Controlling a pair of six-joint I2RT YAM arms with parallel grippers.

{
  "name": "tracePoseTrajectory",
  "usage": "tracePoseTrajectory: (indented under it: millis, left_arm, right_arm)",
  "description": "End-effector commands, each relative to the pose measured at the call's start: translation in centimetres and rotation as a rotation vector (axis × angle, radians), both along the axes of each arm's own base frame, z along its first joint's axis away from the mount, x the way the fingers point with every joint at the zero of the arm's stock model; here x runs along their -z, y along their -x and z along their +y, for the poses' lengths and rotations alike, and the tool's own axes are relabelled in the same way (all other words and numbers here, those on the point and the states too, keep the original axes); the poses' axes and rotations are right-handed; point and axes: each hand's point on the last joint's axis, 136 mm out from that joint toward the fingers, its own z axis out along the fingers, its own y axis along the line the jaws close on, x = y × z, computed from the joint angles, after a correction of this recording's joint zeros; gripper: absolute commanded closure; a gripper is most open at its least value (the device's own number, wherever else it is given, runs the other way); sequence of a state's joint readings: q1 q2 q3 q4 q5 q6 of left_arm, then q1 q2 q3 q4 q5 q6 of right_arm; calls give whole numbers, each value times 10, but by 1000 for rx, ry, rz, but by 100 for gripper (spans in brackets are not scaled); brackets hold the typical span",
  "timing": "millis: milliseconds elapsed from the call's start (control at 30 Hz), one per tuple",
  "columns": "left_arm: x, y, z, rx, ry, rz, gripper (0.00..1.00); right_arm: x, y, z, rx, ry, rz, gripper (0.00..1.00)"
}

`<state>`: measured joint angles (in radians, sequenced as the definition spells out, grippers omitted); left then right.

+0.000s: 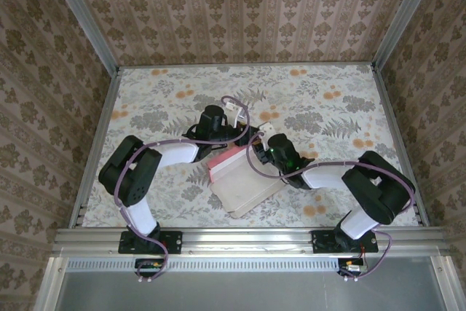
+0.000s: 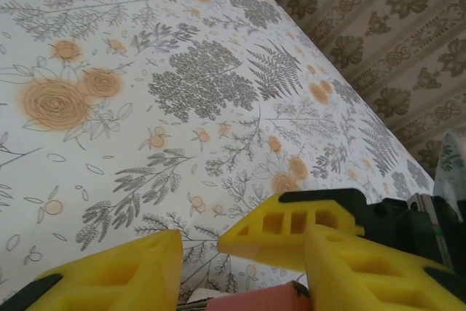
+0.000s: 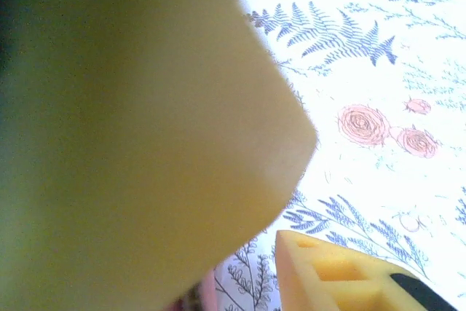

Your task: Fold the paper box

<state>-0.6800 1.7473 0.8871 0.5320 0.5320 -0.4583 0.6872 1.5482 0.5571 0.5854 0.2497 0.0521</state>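
Observation:
The paper box [image 1: 242, 186] lies in the middle of the table, pale inner side up, with a pink wall [image 1: 223, 160] standing along its far-left edge. Both grippers meet over its far corner. My left gripper [image 1: 242, 143] is open; in the left wrist view its yellow fingers [image 2: 124, 274] stand apart with the pink edge [image 2: 255, 300] low between them. A finger of the other gripper [image 2: 298, 229] crosses just ahead. My right gripper [image 1: 258, 149] looks open too: one finger [image 3: 342, 274] sits bottom right, a blurred yellow finger [image 3: 131, 121] covers the left, and a pink sliver [image 3: 211, 295] shows between.
The floral tablecloth [image 1: 320, 107] stretches out on all sides of the box. Patterned walls [image 1: 240, 12] close in the back and both sides, with metal rails [image 1: 95, 143] along the table edges. Purple cables [image 1: 233, 101] loop above both wrists.

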Motion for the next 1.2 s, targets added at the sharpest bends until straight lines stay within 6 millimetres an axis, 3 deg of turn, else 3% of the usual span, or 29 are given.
tracePoseTrajectory:
  millis: [0,333,400,467,500,800,1167]
  left_arm:
    - [13,9,5,33,-64,44,54]
    - [-7,2,7,71,-164,36,49]
    - [-12,3,10,87,-203,27,48]
    - [-17,6,14,112,-252,26,37]
    - [-20,9,14,142,-277,26,36]
    - [-19,30,23,304,-534,67,35]
    - [7,32,8,371,-781,82,31]
  right_arm:
    - [-8,16,-3,-37,-42,22,54]
    - [-34,67,-28,-64,-149,100,30]
    - [-41,78,-35,-64,-174,109,21]
    - [-52,87,-41,-63,-196,112,9]
    - [-56,91,-46,-52,-206,118,1]
    - [-90,114,-78,59,-364,185,0]
    - [-104,131,-78,14,-440,226,0]
